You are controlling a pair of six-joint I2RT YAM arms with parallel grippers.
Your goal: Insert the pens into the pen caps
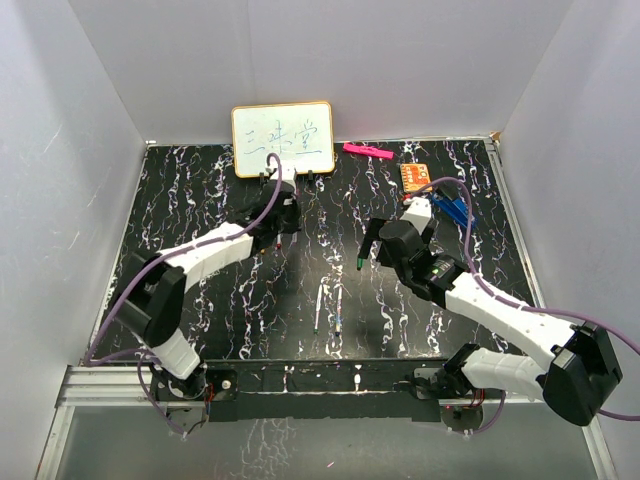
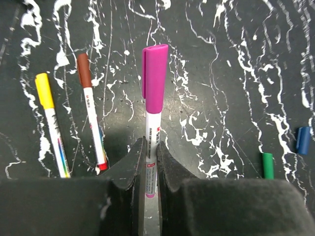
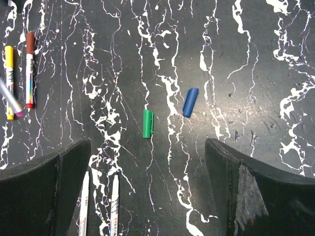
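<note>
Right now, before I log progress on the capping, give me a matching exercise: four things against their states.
Things:
1 magenta-capped pen
2 green cap
3 yellow-capped pen
4 right tool

States:
A wide open
B lying beside the brown-capped pen
C clamped in the left tool
D loose, next to the blue cap

Pairs: 1-C, 2-D, 3-B, 4-A
</note>
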